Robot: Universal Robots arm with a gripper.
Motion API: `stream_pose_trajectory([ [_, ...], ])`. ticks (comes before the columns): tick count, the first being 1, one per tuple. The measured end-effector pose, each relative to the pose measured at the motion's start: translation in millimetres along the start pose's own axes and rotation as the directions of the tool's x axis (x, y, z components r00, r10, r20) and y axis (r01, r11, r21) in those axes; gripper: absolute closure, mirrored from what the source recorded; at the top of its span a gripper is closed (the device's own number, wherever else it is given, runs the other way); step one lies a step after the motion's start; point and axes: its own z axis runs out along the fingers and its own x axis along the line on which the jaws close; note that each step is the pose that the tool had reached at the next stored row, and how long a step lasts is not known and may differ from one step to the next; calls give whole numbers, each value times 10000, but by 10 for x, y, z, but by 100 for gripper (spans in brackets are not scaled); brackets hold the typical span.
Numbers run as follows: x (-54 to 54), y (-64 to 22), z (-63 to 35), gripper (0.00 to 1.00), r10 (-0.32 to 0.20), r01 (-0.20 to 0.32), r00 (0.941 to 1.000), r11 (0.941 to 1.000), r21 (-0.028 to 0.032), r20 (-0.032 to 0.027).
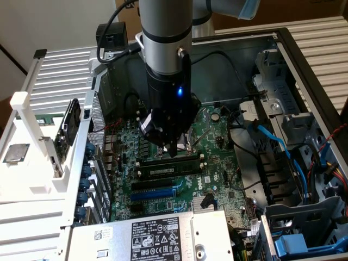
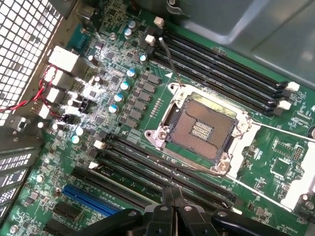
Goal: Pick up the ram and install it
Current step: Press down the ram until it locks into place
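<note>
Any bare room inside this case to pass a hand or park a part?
Free: the grey metal case wall behind the green motherboard, and the flat silver power-supply top. Crowded: the drive bay with blue cables, and the black memory slots under the shut end effector.

Exterior high, wide – wrist close, downward; both share motherboard (image 1: pixel 179 163)

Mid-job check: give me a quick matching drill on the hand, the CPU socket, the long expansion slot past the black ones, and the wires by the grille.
Things:
1. hand
2. CPU socket
3. expansion slot
4. wires by the grille

Colour or state:
a. blue
b. shut
c. red and black
d. empty, contacts bare

Pairs: 1-b, 2-d, 3-a, 4-c.
</note>
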Motion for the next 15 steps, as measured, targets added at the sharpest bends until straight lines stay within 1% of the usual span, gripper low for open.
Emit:
stream_pose_trajectory([
  [4, 0, 0, 2, 90, 633, -633, 9980, 9980, -4, 26],
  [8, 0, 0, 4, 90, 1245, -1245, 9922, 9922, -10, 52],
  [10, 0, 0, 4, 90, 1545, -1545, 9880, 9880, -13, 64],
  [11, 0, 0, 5, 90, 1827, -1827, 9831, 9832, -17, 76],
  [15, 0, 0, 5, 90, 2371, -2371, 9714, 9715, -23, 99],
])
